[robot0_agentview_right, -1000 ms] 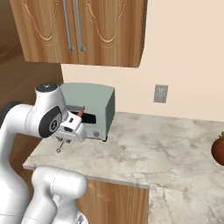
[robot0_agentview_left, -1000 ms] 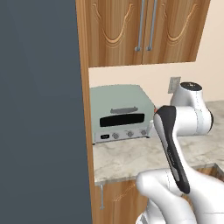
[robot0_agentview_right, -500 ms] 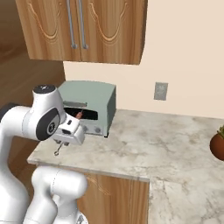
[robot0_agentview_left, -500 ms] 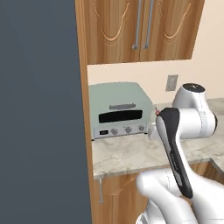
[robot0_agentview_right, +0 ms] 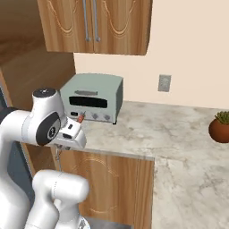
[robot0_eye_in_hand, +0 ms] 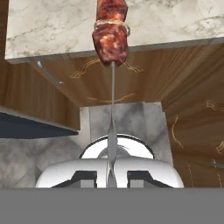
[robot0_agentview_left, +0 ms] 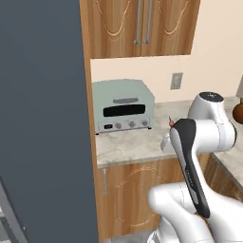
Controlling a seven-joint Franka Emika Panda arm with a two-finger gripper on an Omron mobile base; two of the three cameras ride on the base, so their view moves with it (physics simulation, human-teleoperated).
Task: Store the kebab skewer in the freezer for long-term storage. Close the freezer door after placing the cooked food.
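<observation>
A marble-patterned worktop (robot0_agentview_left: 128,144) runs along a cream wall under wooden wall cabinets (robot0_agentview_left: 142,26) with paired metal handles, and wooden base cabinets (robot0_agentview_right: 112,183) sit below it. A pale green toaster oven (robot0_agentview_left: 122,105) stands at the back of the worktop, its dark window and a row of small knobs facing forward; no lettering on it can be read. A grey wall outlet (robot0_agentview_right: 164,83) sits on the wall to one side of the oven, and a potted plant (robot0_agentview_right: 221,127) in a brown pot stands at the worktop's far end. A tall dark slate-grey appliance panel (robot0_agentview_left: 42,118) rises beside the counter, closed on the side that shows. The fingers (robot0_eye_in_hand: 111,173) are pinched narrow on the kebab skewer (robot0_eye_in_hand: 111,39), gripping its thin metal stem, with the reddish-brown meat chunks at the far end, over the worktop's front edge. In the right base view the skewer's tip pokes up from the hand in front of the toaster oven.
</observation>
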